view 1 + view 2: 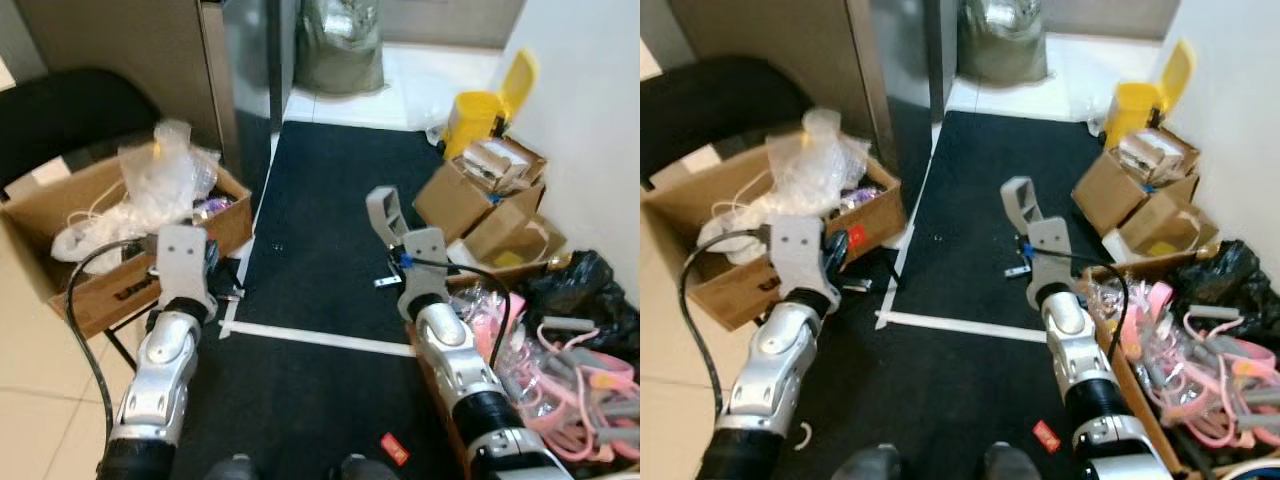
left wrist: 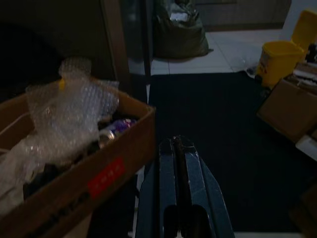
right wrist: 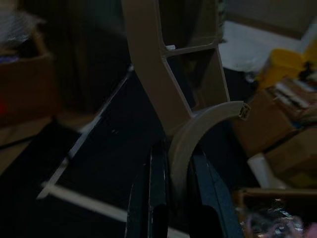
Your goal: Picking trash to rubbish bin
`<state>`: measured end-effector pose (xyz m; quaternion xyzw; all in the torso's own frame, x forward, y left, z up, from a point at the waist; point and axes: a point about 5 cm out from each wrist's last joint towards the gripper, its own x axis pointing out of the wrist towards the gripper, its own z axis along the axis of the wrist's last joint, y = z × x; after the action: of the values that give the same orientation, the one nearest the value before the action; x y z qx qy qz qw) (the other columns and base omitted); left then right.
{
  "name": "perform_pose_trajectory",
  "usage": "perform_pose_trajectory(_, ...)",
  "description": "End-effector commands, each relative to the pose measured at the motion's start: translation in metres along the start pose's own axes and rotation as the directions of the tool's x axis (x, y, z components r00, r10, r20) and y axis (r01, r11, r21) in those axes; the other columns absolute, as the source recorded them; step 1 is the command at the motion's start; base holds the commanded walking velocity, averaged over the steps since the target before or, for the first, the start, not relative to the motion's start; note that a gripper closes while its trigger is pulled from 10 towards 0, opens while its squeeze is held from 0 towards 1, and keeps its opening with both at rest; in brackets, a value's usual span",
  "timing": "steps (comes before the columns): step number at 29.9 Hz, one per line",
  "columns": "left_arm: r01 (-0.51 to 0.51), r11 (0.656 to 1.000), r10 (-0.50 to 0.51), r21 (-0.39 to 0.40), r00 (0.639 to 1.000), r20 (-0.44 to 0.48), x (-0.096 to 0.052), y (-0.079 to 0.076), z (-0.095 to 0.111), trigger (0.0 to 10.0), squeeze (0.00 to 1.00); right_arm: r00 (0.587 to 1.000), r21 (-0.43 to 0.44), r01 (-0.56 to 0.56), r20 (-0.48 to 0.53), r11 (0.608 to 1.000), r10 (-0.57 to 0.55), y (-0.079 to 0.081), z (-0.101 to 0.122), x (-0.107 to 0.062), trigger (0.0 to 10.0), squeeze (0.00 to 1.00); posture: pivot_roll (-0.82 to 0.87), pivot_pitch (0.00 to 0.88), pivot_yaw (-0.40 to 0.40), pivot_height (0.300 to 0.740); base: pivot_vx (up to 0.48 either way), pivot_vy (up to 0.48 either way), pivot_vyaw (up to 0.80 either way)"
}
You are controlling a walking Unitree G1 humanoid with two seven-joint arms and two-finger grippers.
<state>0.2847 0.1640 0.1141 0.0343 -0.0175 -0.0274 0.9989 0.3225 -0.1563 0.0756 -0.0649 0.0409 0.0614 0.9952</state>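
Observation:
My right gripper (image 3: 176, 154) is shut on a grey-beige plastic bracket (image 1: 383, 213), a broken frame piece that sticks up above the black mat (image 1: 330, 200). The same bracket (image 3: 171, 84) rises from between the fingers in the right wrist view. My left gripper (image 2: 177, 145) is shut with nothing in it, held beside the corner of a cardboard box (image 1: 110, 292). A yellow rubbish bin (image 1: 478, 117) with its lid raised stands at the far right by the wall. A small red scrap (image 1: 394, 449) lies on the mat near my feet.
The left box holds bubble wrap (image 1: 165, 170) and a can, and a black chair (image 1: 60, 110) stands behind it. Cardboard boxes (image 1: 485, 190), a black bag (image 1: 580, 285) and pink clutter (image 1: 570, 385) line the right side. A grey sack (image 1: 340, 45) stands far back. White tape (image 1: 320, 340) crosses the mat.

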Motion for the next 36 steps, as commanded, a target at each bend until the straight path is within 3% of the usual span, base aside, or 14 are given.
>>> perform_pose_trajectory(1, -0.008, 1.0, 0.009, 0.01, 1.0, -0.02, -0.0023, 0.0026, -0.0038, 10.0, 0.0, 1.0, 0.019, -0.013, -0.028, 1.0, 0.013, 0.005, -0.0054, -0.0012, 10.0, 0.0, 0.06, 0.057, -0.048, 0.74, 0.277, 0.0, 0.0)
perform_pose_trajectory(31, -0.011, 1.0, 0.011, 0.015, 1.0, -0.02, -0.003, 0.0039, -0.0032, 10.0, 0.0, 0.998, -0.036, -0.055, -0.032, 0.998, 0.054, 0.0106, -0.0053, -0.0008, 10.0, 0.0, 0.07, 0.064, -0.054, 0.74, 0.275, 0.0, 0.0)
perform_pose_trajectory(36, -0.014, 1.0, 0.014, 0.014, 1.0, -0.021, -0.0027, 0.0041, -0.0032, 10.0, 0.0, 0.998, -0.04, -0.061, -0.035, 0.997, 0.06, 0.0114, -0.0053, -0.0008, 10.0, 0.0, 0.07, 0.067, -0.053, 0.74, 0.271, 0.0, 0.54)
